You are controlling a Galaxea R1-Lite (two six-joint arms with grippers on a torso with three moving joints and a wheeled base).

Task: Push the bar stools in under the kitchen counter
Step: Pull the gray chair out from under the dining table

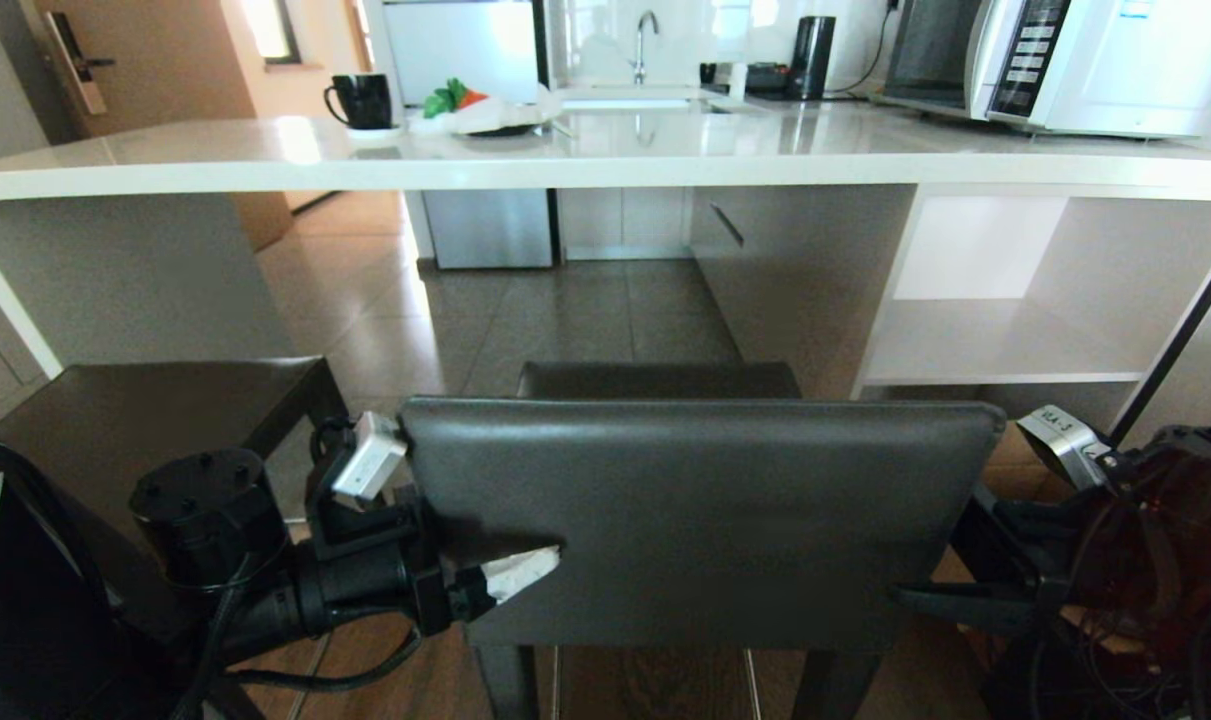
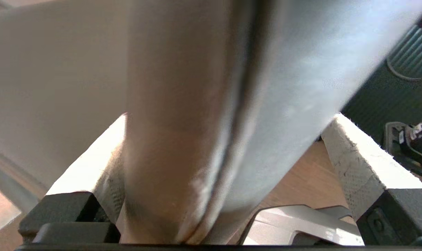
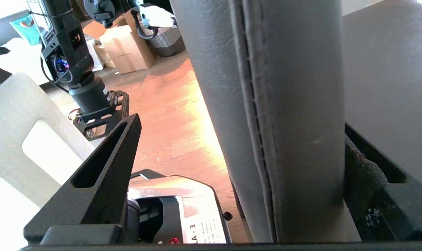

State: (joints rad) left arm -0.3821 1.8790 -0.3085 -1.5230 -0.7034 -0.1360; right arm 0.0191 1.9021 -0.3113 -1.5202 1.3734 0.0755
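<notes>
Nearest the head camera stood the padded dark grey backrest [image 1: 700, 520] of the middle bar stool [image 1: 665, 470], filling the lower centre of the view, with its square seat [image 1: 660, 380] showing just past the top edge. The left gripper [image 1: 485, 570] sat at the backrest's left end, its white-padded fingers [image 2: 357, 164] spread wide to either side of the padding; in the left wrist view the backrest edge ran between them without being squeezed. The right gripper [image 1: 940, 575] stood at the backrest's right end. Its black fingers [image 3: 102, 181] were also wide apart, one well clear on the floor side, the other close against the seat-side face of the padding; whether it pressed there could not be told.

A second bar stool [image 1: 155, 420] stood to the left, only its dark seat visible, partly hidden by the left arm.

Beyond both stools ran the white bench [image 1: 605, 160], its thick edge crossing the whole view, with tiled floor [image 1: 525, 320] open beneath it. Both seats were still short of the bench edge. On top stood a black mug [image 1: 362, 101], a plate of vegetables [image 1: 485, 110], a black kettle [image 1: 811, 57] and a microwave [image 1: 1065, 60].
</notes>
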